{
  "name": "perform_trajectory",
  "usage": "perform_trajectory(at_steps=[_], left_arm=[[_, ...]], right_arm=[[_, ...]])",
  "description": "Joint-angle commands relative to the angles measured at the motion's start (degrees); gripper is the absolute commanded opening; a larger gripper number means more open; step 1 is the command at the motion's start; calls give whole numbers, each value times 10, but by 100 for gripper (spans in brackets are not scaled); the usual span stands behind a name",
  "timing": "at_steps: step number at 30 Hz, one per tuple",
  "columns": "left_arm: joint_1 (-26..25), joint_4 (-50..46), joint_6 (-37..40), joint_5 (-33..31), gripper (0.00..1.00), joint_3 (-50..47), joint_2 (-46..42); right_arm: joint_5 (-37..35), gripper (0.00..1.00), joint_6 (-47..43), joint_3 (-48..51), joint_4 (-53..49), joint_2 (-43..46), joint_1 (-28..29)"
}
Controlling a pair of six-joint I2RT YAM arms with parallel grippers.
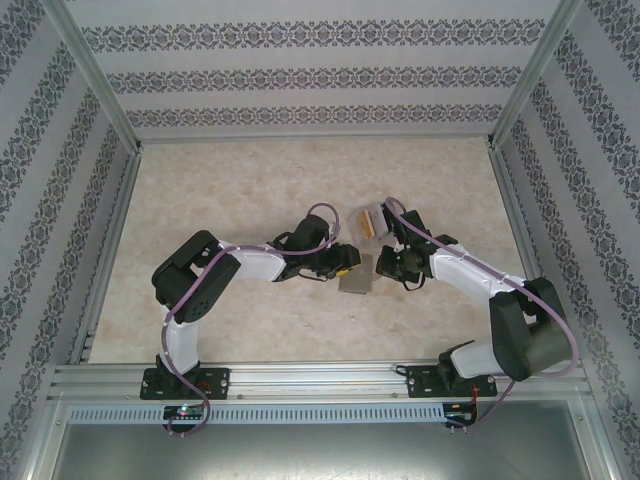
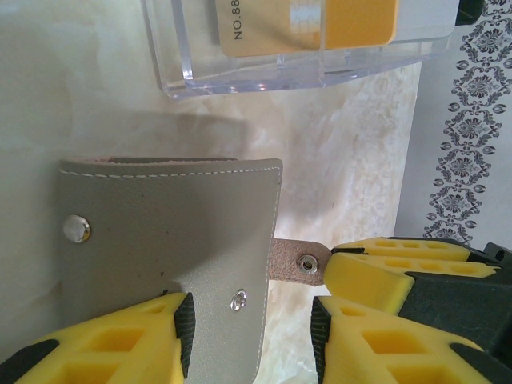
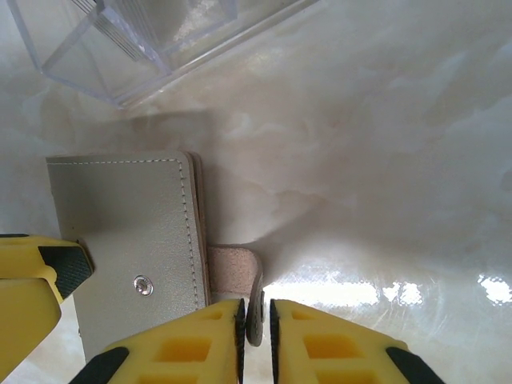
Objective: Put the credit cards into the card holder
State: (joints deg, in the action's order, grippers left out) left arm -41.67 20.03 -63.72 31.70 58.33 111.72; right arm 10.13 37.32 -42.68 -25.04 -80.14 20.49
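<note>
Right gripper (image 3: 256,320) has the snap tab (image 3: 232,262) between its fingers, probably to open the closed card holder (image 3: 128,232) lying lower left. Left gripper (image 2: 252,330) is straddling its edge, jaws apart, bracing; credit cards (image 2: 320,20) are sitting in the clear box (image 2: 180,64) at frame top.

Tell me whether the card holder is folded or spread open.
Folded: the card holder lies flat with its grey cover closed over the other half. Its snap strap sticks out past the edge, unfastened.
</note>
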Motion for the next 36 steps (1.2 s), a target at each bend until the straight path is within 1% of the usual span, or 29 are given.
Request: perform_trajectory(at_steps=[1, 5, 16, 17, 18, 22, 25, 32, 34, 36], left_arm=[[-8, -5, 2, 3, 45, 14, 2], [-8, -4, 2, 4, 45, 13, 2], [-8, -6, 2, 3, 45, 15, 2], [-8, -6, 2, 3, 45, 15, 2], [-8, -6, 2, 3, 45, 15, 2], [-8, -9, 3, 4, 44, 15, 4], [-8, -7, 2, 4, 44, 16, 5], [-8, -4, 2, 5, 45, 14, 9], [-8, -2, 0, 5, 42, 14, 9], [-8, 1, -1, 4, 35, 11, 9]], right_arm=[[3, 17, 0, 7, 7, -1, -1], [2, 14, 0, 8, 6, -1, -1], [11, 15, -3, 10, 10, -10, -2], [13, 11, -4, 10, 10, -10, -2], [14, 10, -5, 9, 10, -10, -1], [19, 9, -5, 6, 7, -6, -2], [27, 6, -3, 6, 9, 1, -2], [68, 3, 19, 5, 40, 11, -1], [79, 3, 28, 6, 51, 10, 0], [96, 2, 36, 8, 68, 9, 1]])
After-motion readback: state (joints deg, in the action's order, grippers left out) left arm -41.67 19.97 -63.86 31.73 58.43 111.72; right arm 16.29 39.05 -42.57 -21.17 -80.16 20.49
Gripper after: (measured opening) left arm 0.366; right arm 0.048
